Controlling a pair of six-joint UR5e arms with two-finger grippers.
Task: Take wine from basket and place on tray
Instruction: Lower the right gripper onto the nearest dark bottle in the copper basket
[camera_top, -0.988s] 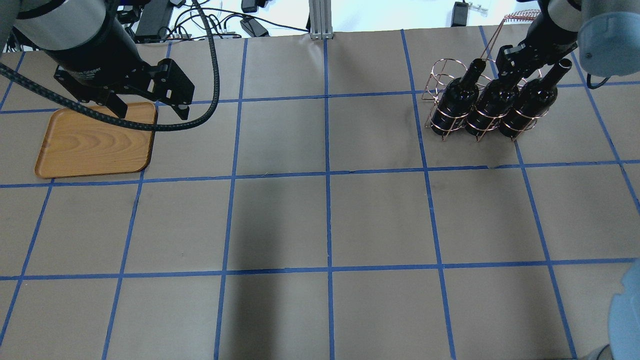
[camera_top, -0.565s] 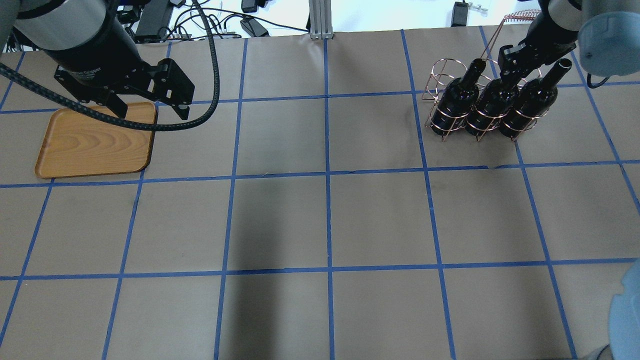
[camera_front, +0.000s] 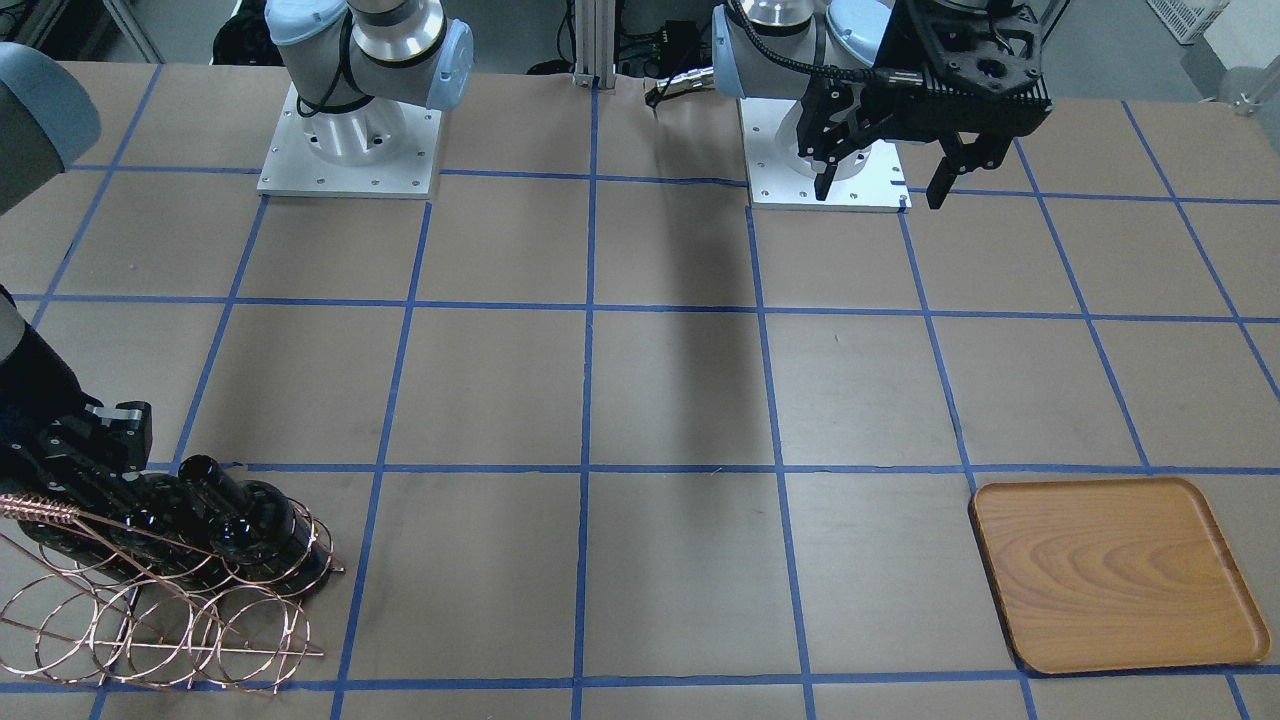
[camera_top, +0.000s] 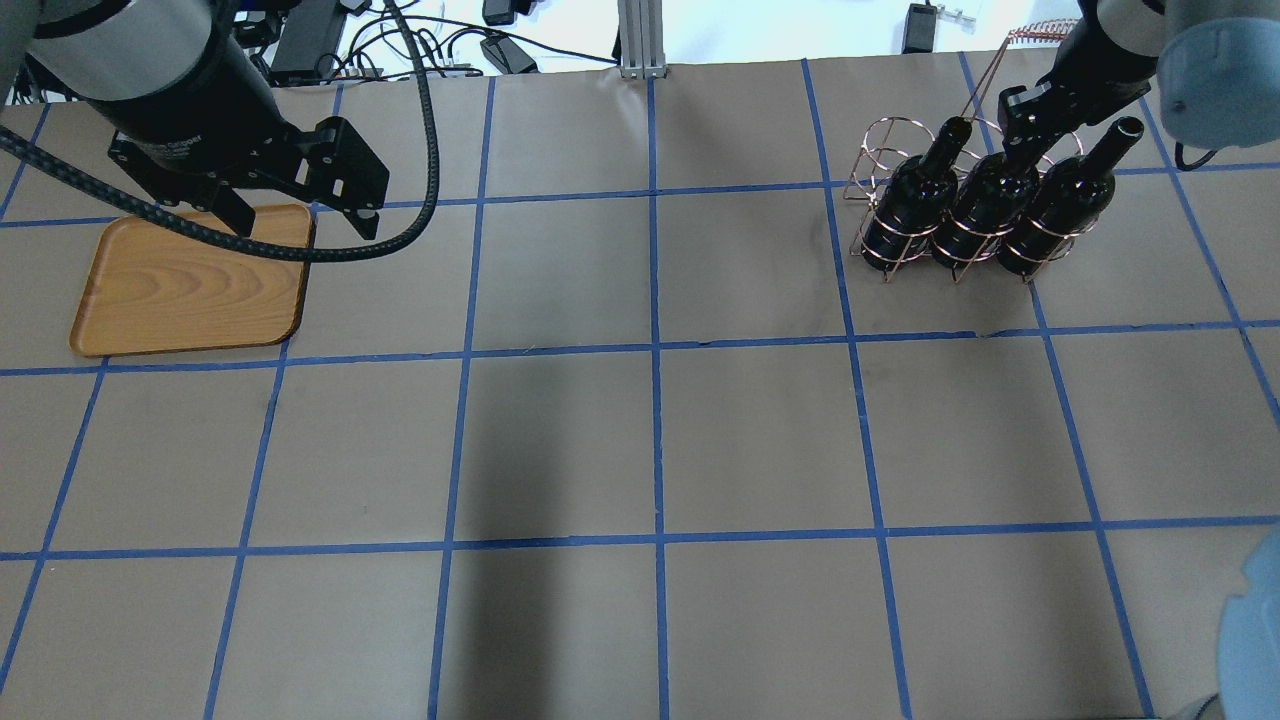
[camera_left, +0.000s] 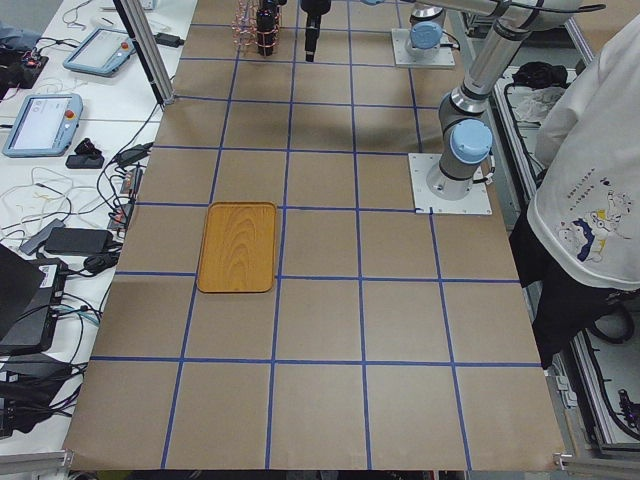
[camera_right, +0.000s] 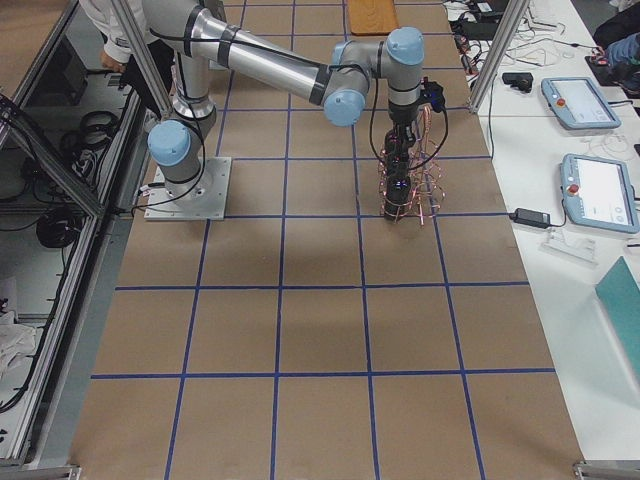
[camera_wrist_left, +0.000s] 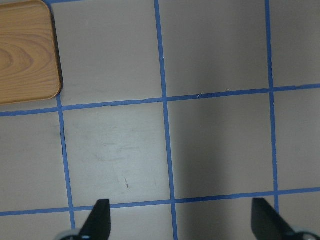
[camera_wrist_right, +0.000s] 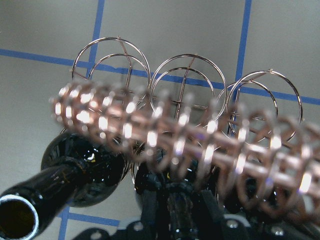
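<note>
Three near-black wine bottles stand in the front row of the copper wire basket (camera_top: 873, 150) at the far right of the table. My right gripper (camera_top: 1022, 138) reaches down over the basket's handle (camera_wrist_right: 165, 135). Its fingers are closed in on the neck of the middle bottle (camera_top: 985, 205), which shows between them in the right wrist view (camera_wrist_right: 177, 205). The wooden tray (camera_top: 190, 285) lies empty at the far left. My left gripper (camera_top: 305, 228) hangs open and empty above the tray's right edge, high over the table (camera_wrist_left: 180, 220).
The basket's back row of rings (camera_front: 150, 630) is empty. The arm bases (camera_front: 345, 150) stand at the robot's side of the table. A post (camera_top: 640, 40) and cables lie beyond the far edge. An operator (camera_left: 590, 200) stands beside the table.
My right gripper has stayed in place and its fingers have drawn in around the middle bottle's neck. The left arm and the tray have not moved.
</note>
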